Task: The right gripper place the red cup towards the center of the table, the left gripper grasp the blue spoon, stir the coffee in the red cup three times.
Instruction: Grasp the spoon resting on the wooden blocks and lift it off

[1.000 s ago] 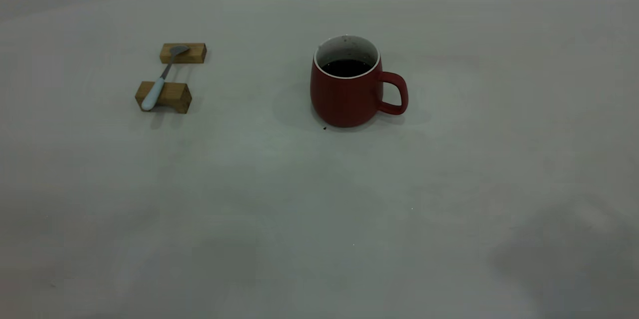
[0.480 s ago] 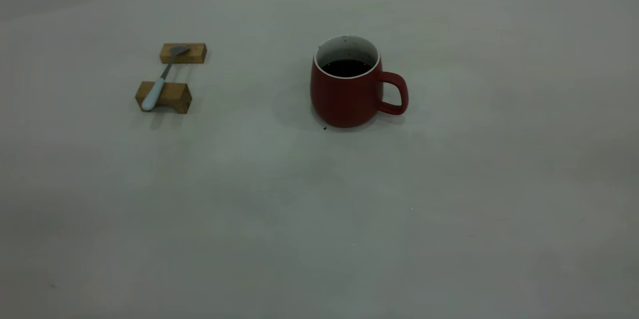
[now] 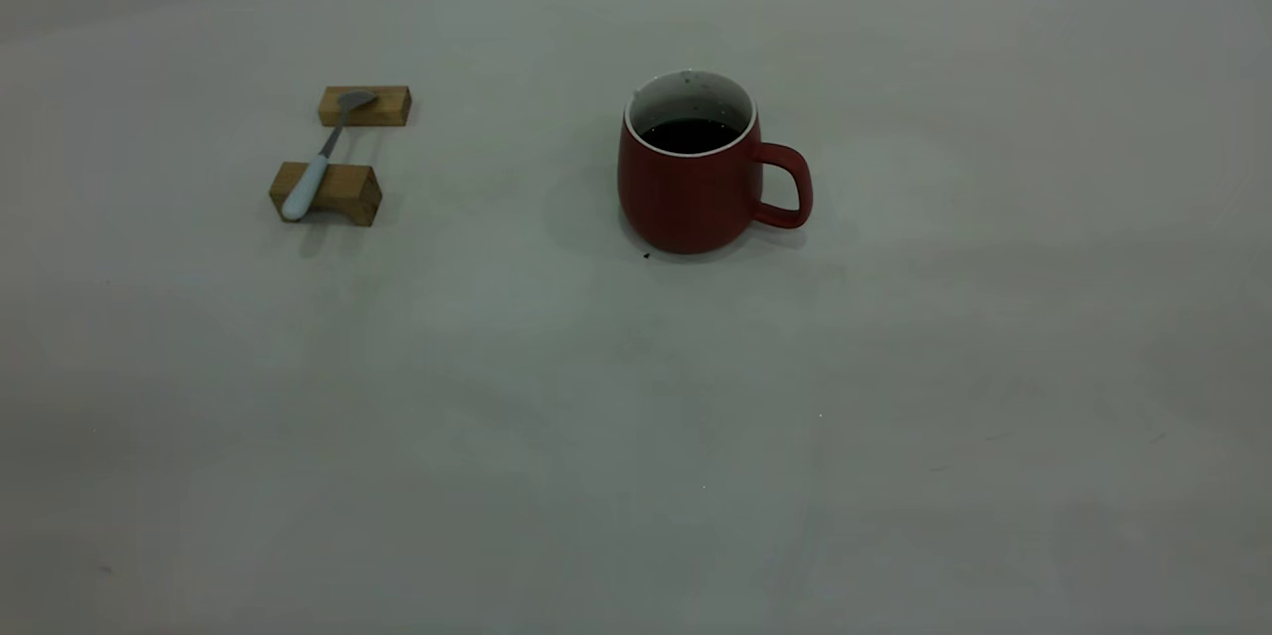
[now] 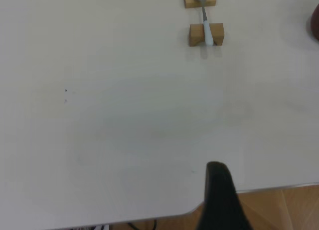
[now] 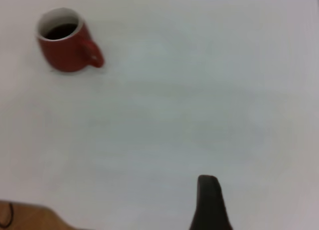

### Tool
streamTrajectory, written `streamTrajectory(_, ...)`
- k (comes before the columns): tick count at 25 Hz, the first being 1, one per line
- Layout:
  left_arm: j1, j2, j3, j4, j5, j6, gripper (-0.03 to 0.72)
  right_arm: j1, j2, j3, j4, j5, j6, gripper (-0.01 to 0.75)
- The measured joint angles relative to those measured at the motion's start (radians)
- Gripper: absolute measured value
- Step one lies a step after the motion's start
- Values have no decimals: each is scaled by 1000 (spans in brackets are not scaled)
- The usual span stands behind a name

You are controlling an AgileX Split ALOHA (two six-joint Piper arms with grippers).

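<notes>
The red cup (image 3: 686,193) stands upright near the table's (image 3: 596,416) middle, its handle pointing right, with dark coffee (image 3: 691,134) inside. At the far left the blue spoon (image 3: 316,168) lies across two wooden blocks. Neither gripper shows in the exterior view. In the left wrist view my left gripper (image 4: 217,169) is a single dark tip, open and empty, over the table's near edge, far from the spoon (image 4: 207,31). My right gripper (image 5: 207,182) looks the same, open and empty, well away from the cup (image 5: 65,53).
The spoon's bowl rests on the far wooden block (image 3: 388,106) and its handle on the near block (image 3: 348,196). A tiny dark speck (image 3: 646,255) lies by the cup's base. The table's rounded front edge (image 4: 259,188) runs close to the left gripper.
A dark shadow on the table's front right has faded away. The cup, the spoon and the blocks have not moved.
</notes>
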Motion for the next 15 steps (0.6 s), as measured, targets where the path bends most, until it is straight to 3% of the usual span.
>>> streamTrajectory(15,0,0,0,0,0,0,555,-1,-11,14,-31,-14,36,591)
